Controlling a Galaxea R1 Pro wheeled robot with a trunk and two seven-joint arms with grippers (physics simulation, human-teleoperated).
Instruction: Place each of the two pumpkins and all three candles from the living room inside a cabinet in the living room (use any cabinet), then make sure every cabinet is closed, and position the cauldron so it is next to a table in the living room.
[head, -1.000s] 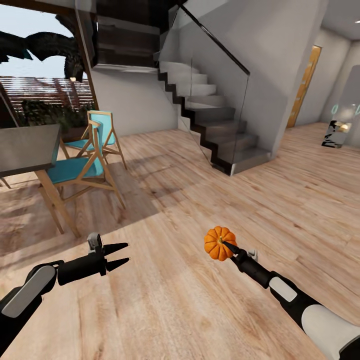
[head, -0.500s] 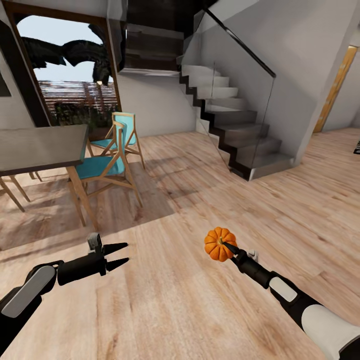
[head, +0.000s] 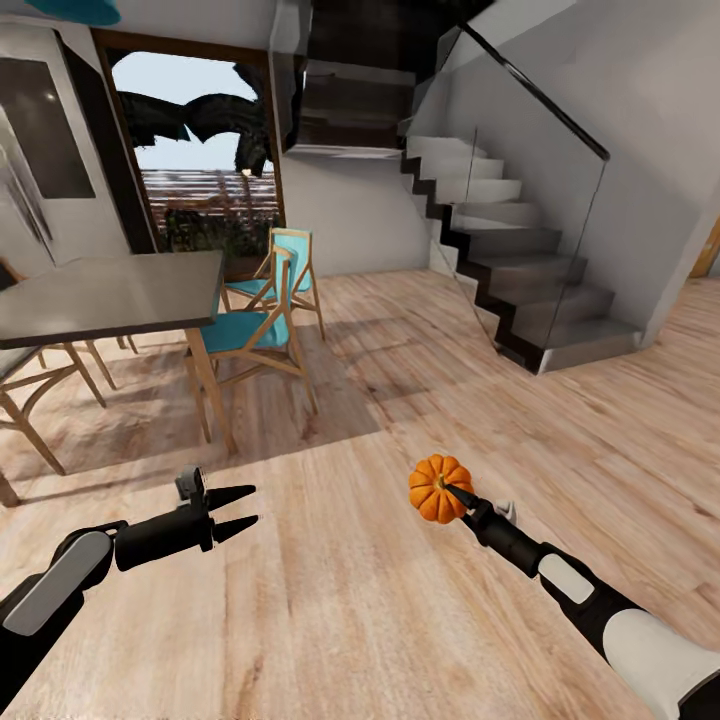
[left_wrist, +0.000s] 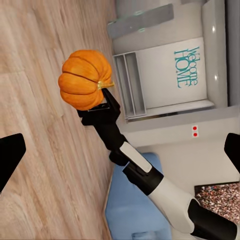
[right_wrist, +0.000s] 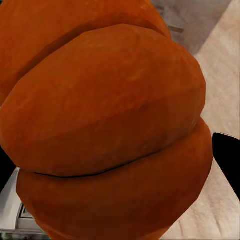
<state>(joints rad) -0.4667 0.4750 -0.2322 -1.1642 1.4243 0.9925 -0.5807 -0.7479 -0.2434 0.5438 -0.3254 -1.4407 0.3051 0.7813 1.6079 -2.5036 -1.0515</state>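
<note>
**Pumpkin in hand, no cabinet in sight**

So the right gripper (head: 452, 497) has its fingers clamped on a small, round, ribbed bright-orange pumpkin (head: 438, 486), carried out in front over the pale wood plank floor (head: 330, 600). From the left wrist camera you can see the same pumpkin (left_wrist: 82, 80) sitting on the tip of that black arm, pinched up by the stem end, well clear of the floor. My guess is it's held high and forward so it doesn't bump anything while the base rolls.

The left gripper (head: 243, 507) is empty, its pointed black fingers apart with a plain gap between them, parked at about the same height, probably kept ready for a drawer front.

Ahead there's a dark grey dining table (head: 110, 295) with teal-seated wooden chairs (head: 262, 325), plus a grey staircase with a glass balustrade (head: 520, 260). This reads as transit to me: one pumpkin fetched, stowing not yet done.
</note>
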